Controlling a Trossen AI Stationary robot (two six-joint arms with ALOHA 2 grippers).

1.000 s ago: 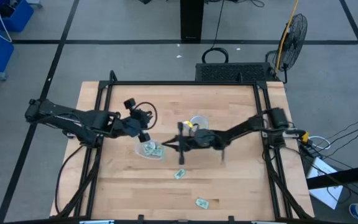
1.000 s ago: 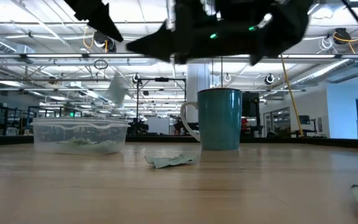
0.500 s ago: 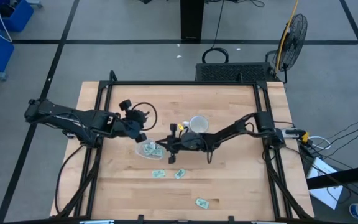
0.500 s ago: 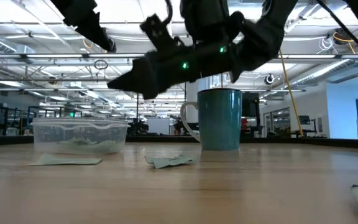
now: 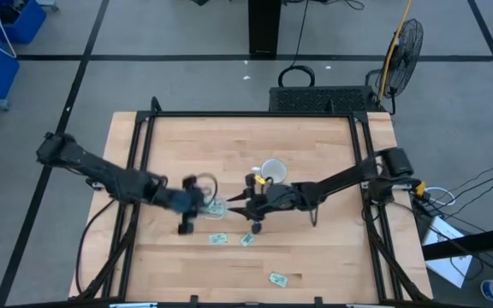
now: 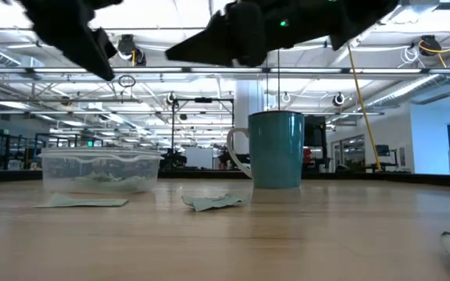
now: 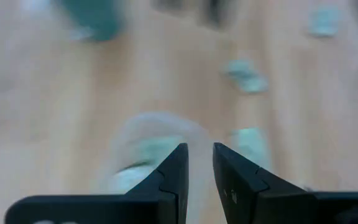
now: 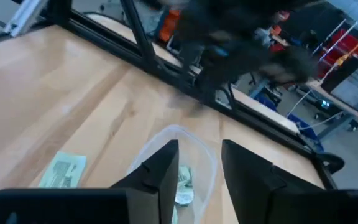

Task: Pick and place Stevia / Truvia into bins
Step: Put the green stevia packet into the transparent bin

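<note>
The clear bin (image 5: 210, 206) stands left of the table's middle with several pale green Stevia packets (image 8: 184, 181) inside. Three more packets lie on the wood: one flat just near the bin (image 5: 218, 239), a crumpled one (image 5: 247, 240), and one by the near edge (image 5: 278, 279). My left gripper (image 5: 197, 205) hovers over the bin's left side, its fingers (image 7: 173, 171) a little apart with nothing between them. My right gripper (image 5: 232, 203) hangs open above the bin's right side, holding nothing; in its wrist view the bin (image 8: 179, 155) shows between its fingers.
A mug (image 5: 272, 170) stands upright just beyond and right of the bin, close under my right arm. A black frame rail (image 5: 255, 115) runs along the table's far edge. Bare wood lies toward the near left and far right.
My left gripper has swung fast toward the table's near edge and now hangs over the bin's left side. A packet that was in the air above the bin a second ago now lies flat on the table just near the bin. My right gripper has stayed by the bin.
</note>
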